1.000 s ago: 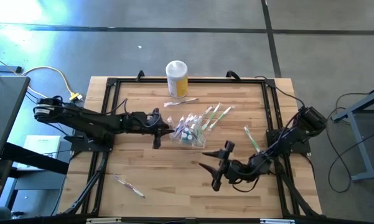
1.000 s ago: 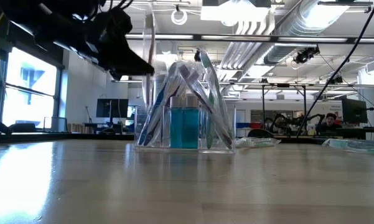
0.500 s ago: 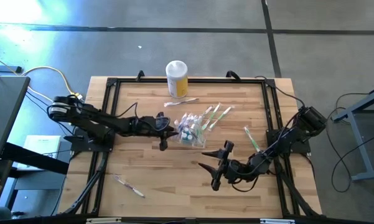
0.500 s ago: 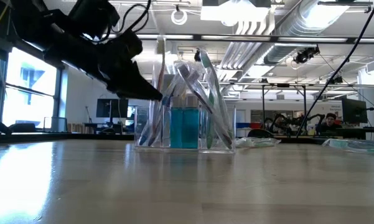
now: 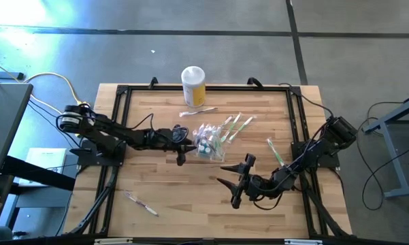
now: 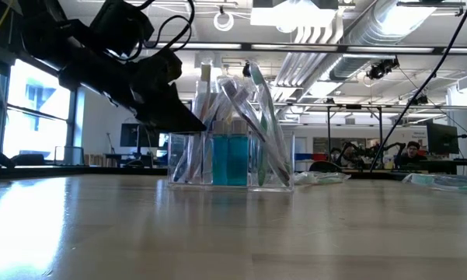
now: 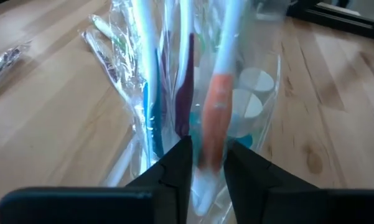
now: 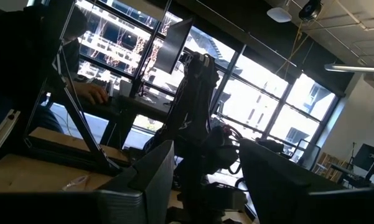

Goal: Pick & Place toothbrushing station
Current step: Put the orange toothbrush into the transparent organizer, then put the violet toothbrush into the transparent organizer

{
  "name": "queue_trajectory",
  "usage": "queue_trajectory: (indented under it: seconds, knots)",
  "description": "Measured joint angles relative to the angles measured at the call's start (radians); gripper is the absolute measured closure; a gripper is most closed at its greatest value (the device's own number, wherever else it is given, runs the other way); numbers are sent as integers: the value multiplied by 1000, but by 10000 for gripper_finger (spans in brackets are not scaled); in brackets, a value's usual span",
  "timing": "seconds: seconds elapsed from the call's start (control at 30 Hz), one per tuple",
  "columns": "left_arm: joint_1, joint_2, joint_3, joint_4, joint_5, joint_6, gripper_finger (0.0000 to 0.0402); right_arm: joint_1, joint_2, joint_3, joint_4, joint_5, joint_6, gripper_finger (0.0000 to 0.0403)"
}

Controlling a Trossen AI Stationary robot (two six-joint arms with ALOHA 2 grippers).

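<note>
From above, the left arm reaches across the wooden table [image 5: 156,184] toward its middle, its left gripper [image 5: 182,145] right up against the toothbrushing station [image 5: 205,141], a clear plastic container standing mid-table with wrapped toothbrushes [image 5: 233,126] fanning out of it toward the far right. A yellow jar [image 5: 193,86] with a white lid stands at the far edge, well apart, a single wrapped toothbrush [image 5: 141,203] lies alone near the front left, and a green toothbrush [image 5: 275,152] lies by the right frame rail. The right gripper [image 5: 235,184] rests high over the front right of the table, clear of everything, its fingers spread and holding nothing. From table height, the station [image 6: 231,158] stands upright with small blue bottles inside and brushes leaning in it, and the left gripper [image 6: 188,120] comes down from the left to its upper rim. Past the left wrist, the two dark fingers [image 7: 174,168] stand narrowly apart with the orange-and-white toothbrush handle [image 7: 215,118] between them; I cannot tell whether they pinch it or have let go. Past the right wrist, the spread fingers [image 8: 154,168] frame only the room beyond, where a person's hand [image 8: 94,93] rests at a desk.
</note>
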Motion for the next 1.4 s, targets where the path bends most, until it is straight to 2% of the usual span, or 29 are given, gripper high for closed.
queue_trajectory:
  seconds: [0.2, 0.5, 0.67, 0.77, 0.9, 1.1, 1.17, 1.27, 1.4]
  knots:
    - [0, 3, 15, 5, 7, -18, 268, 0, 0, 0, 0, 0, 0, 228]
    - [0, 2, 32, 7, 38, -74, 161, 0, 0, 0, -19, 0, 0, 228]
    - [0, -8, 50, -56, 50, -68, 148, 0, 0, 0, -20, 0, 0, 228]
    - [0, -35, 88, -158, 49, -30, 149, 0, 0, 1, -21, 0, -1, 228]
    - [0, -104, 188, -399, 5, 64, 149, 0, 0, 1, -22, -1, -3, 228]
    - [-1, -184, 419, -960, -25, 72, 149, 0, 0, 1, -28, 1, -3, 228]
    - [-13, -188, 506, -1168, 4, 17, 149, 0, 0, 1, -35, 1, -3, 228]
    - [-45, -189, 619, -1531, 101, -63, 149, 0, 0, 1, -46, 1, -3, 228]
    - [-142, -192, 652, -1770, 211, -227, 149, 0, 0, 1, -46, 1, -3, 228]
